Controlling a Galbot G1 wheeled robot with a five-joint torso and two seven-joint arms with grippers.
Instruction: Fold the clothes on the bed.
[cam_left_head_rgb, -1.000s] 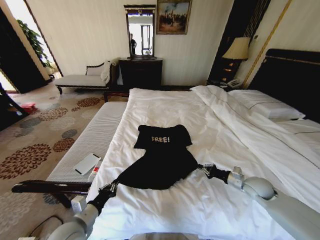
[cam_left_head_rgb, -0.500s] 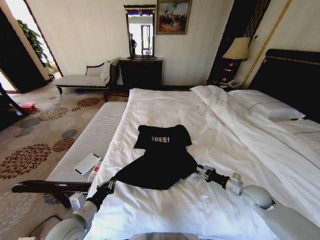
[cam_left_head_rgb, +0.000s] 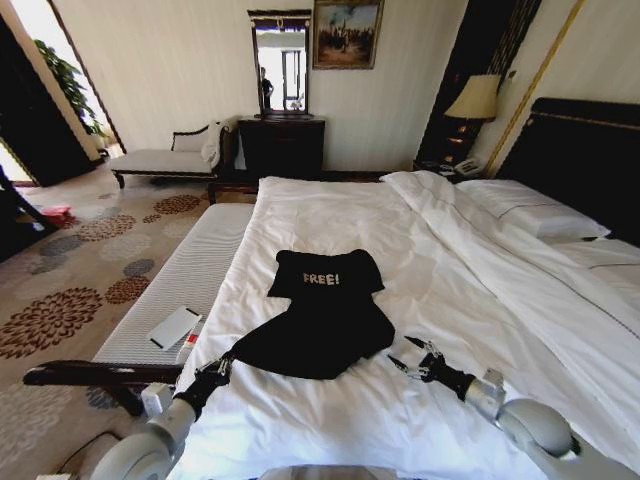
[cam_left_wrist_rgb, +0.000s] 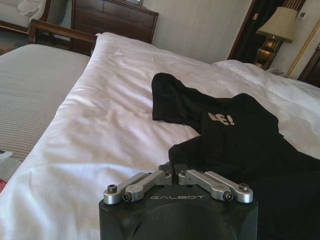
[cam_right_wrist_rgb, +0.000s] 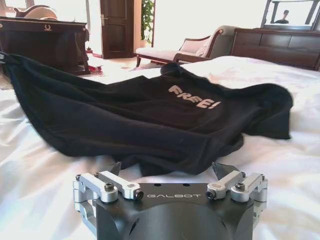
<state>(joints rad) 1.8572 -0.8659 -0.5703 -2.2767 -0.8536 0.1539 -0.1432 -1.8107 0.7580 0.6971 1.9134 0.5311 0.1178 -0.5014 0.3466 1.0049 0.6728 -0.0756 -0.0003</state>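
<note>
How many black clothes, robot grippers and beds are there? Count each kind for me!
Black clothes: 1, the top with FREE! on it
Grippers: 2, the left gripper shut on the top's corner, the right gripper open beside it
Beds: 1, the bed
Total: 4

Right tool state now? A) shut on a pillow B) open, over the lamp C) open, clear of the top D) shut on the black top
C: the right tool rests on the white duvet with fingers spread, a gap between it and the black top.
</note>
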